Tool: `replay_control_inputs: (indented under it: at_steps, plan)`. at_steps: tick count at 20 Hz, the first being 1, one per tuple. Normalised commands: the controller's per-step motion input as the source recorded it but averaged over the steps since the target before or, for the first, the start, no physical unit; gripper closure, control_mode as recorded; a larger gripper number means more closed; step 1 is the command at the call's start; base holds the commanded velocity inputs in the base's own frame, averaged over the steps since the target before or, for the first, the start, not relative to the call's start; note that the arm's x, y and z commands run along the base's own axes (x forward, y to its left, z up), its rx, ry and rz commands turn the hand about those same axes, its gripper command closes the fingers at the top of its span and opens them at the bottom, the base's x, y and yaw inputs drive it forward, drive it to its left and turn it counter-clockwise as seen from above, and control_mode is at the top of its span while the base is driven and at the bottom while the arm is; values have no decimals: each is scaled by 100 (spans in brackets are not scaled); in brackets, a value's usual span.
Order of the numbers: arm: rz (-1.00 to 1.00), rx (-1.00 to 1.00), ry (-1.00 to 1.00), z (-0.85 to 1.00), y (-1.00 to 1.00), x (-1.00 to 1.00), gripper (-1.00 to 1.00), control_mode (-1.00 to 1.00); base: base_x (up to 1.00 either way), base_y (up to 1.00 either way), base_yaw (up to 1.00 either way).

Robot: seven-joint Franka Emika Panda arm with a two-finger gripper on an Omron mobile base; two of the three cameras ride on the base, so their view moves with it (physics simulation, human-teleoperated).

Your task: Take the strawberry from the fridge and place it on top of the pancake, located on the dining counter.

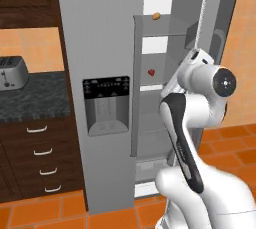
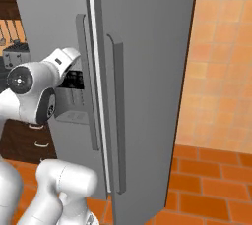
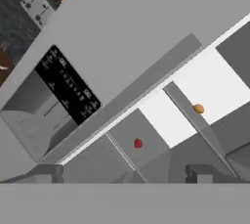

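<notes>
Approach stage: fridge [image 1: 100, 33] right door stands open, arm not yet inside. Strawberry [image 1: 151, 72] sits on a middle glass shelf, at about 10 o'clock from the arm's wrist in the left base view; in the hand view it lies at 12 o'clock just above the gap between the finger tips, still apart from them. Gripper [image 3: 125, 173] fingers spread apart, nothing between them. Small orange-brown oval item [image 1: 156, 16] rests on the shelf above, at 12 o'clock from the berry; not the target. Next move, by my reading: reach forward into the compartment, centre the berry between the fingers, then close. Right base view: the open door blocks the interior. Pancake and dining counter out of frame. Berry too small to judge its orientation.
</notes>
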Motion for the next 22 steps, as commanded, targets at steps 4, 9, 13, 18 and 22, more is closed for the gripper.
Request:
replay_control_inputs:
  at_steps: [4, 9, 13, 18, 22]
  plan:
    - [-32, -17, 14, -14, 7, 95, -100, -100, 0, 0, 0]
    - [-34, -5, 15, -3, -13, 91, -100, -100, 0, 0, 0]
    - [-30, 0, 13, 0, -57, 79, -100, -100, 0, 0, 0]
    - [-20, 0, 10, 0, -63, 71, -100, -100, 0, 0, 0]
    - [-11, 0, 8, 0, -84, 19, -100, -100, 0, 0, 0]
